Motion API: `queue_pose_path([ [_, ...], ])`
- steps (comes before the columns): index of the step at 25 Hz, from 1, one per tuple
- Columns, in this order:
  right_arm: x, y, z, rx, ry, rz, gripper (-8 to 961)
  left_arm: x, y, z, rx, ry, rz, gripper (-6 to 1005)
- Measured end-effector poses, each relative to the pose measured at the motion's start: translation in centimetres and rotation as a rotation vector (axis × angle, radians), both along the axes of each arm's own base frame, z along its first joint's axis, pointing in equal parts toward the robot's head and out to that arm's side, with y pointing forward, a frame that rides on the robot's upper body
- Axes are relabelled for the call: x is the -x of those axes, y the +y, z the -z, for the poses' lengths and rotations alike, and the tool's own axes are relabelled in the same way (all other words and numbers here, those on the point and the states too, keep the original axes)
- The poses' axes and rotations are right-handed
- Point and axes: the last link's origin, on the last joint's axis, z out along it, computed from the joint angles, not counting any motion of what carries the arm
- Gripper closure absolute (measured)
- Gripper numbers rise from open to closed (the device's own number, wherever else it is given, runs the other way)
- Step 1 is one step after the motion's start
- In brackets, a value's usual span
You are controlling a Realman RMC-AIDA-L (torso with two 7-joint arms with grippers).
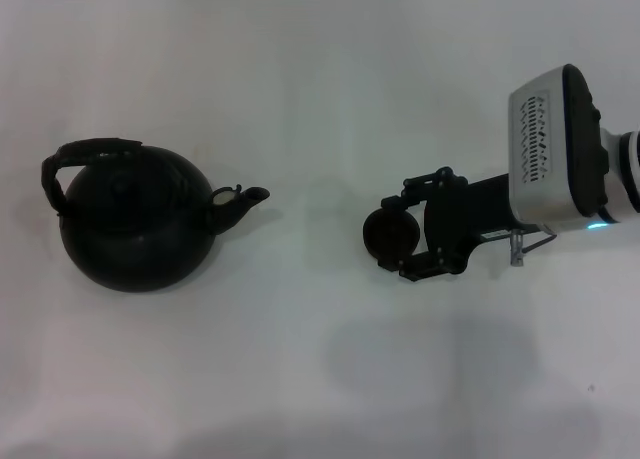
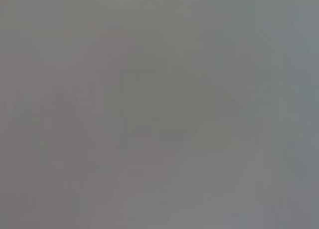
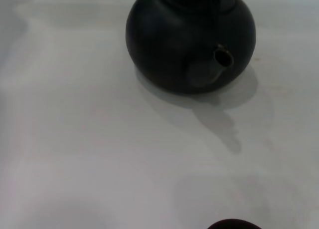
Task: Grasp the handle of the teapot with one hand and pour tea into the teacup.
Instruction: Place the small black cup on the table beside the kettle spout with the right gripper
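The teapot [image 1: 135, 219] sits at nine o'clock on the white table [image 1: 300, 379], its spout aimed at three o'clock toward the teacup [image 1: 390, 234], well apart, so its long axis runs handle [image 1: 85, 159] to spout. The right gripper [image 1: 400, 235] reaches in from three o'clock, fingers spread either side of the cup, likely to steady it. Left gripper unseen.

One teapot [image 1: 135, 219] with one handle [image 1: 85, 157], one teacup [image 1: 390, 235] — and one gripper [image 1: 408, 237] — on one table [image 1: 320, 379].
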Motion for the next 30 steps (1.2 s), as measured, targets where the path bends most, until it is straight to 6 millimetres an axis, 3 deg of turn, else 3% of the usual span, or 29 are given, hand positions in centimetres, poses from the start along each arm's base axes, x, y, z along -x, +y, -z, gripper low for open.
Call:
queue_pose_path([
  [30, -0.50, -0.08, 0.12, -0.001, -0.007, 0.017, 160, -0.14, -0.11, -0.04, -0.004, -0.001, 0.012, 268],
])
